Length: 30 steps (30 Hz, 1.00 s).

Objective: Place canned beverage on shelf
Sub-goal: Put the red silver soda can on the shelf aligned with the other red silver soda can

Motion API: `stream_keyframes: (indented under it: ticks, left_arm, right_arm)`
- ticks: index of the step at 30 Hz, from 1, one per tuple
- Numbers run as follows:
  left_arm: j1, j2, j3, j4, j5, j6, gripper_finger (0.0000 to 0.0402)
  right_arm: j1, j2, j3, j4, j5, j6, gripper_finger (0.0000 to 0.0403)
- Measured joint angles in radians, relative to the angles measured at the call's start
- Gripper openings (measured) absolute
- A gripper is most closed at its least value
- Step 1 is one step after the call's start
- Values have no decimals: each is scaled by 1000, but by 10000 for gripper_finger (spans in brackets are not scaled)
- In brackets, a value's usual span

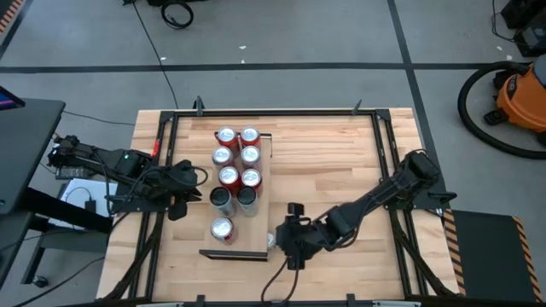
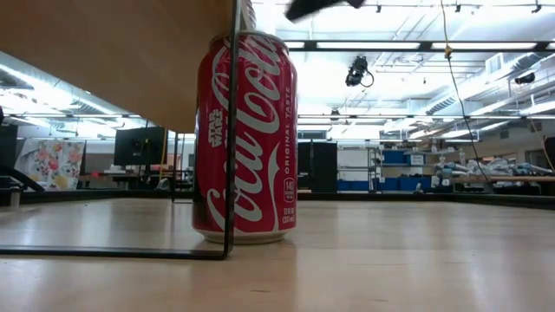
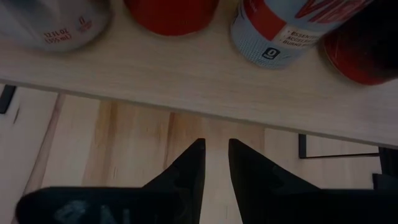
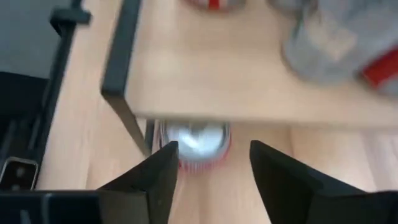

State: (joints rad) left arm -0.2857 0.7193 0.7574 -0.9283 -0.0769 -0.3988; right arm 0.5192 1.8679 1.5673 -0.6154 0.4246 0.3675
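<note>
A red Coca-Cola can (image 2: 245, 139) stands upright on the tabletop, under the shelf's right edge and beside a black shelf leg (image 2: 231, 147). Only part of its silver top (image 4: 196, 142) shows past the board. The shelf (image 1: 247, 245) is a pale board raised on thin black legs. It carries several cans (image 1: 237, 158) at its far end and one can (image 1: 222, 228) near its front. My right gripper (image 4: 214, 155) hangs open just right of the can and above it, touching nothing. My left gripper (image 3: 216, 143) waits at the shelf's left side, a narrow gap between its fingers.
A black metal frame (image 1: 273, 112) runs around the wooden tabletop. The board's underside (image 2: 113, 52) hangs low over the can's left half. Bare tabletop (image 1: 341, 162) lies right of the shelf. An orange vacuum (image 1: 520, 94) stands on the floor beyond the table's far right corner.
</note>
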Motion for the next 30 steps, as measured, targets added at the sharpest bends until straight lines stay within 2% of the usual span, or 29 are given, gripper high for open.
stream_keyframes:
  ticks: [6,12,16,19,24,30]
  left_arm:
    - [0,0,0,0,0,-2,79]
    - [0,0,0,0,0,-2,79]
    - [0,0,0,0,0,-2,79]
    - [0,0,0,1,-1,-2,79]
    - [0,1,0,9,-3,-23,79]
    - [0,0,1,28,-3,-36,79]
  right_arm:
    - [39,1,-44,-142,50,180,266]
    - [74,0,-186,-129,113,316,330]
    - [85,0,-309,42,150,351,360]
    - [87,0,-403,295,145,343,373]
    - [90,0,-522,602,166,304,384]
    - [104,0,-601,865,258,198,385]
